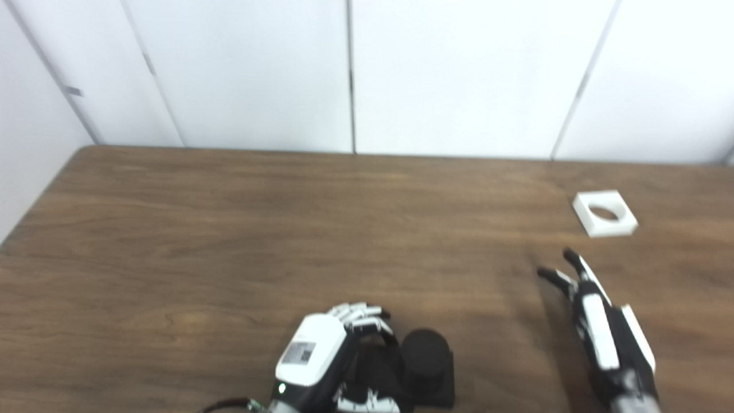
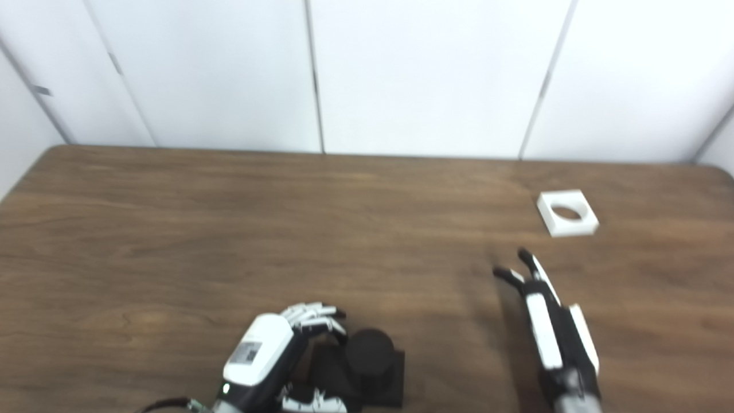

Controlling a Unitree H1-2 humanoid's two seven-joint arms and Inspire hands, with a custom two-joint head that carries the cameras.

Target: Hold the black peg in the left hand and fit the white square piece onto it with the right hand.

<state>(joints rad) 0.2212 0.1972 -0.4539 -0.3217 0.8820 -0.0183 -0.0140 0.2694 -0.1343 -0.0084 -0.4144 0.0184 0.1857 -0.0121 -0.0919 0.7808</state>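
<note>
White square piece (image 1: 605, 214) beyond open-fingered right hand (image 1: 596, 315), apart, on table (image 1: 229, 229)

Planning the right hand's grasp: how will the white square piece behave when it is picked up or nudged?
The white square piece looks rigid, so it probably won't flex. It lies flat and low on the table, so it should slide rather than tip or roll. Its large hole suggests it is light for its size.

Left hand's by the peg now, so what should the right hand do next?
Probably reach the right hand forward and slightly right to the white square piece. It lies flat on the table, untouched, just beyond the open fingers, while the left hand is beside the black peg.
</note>
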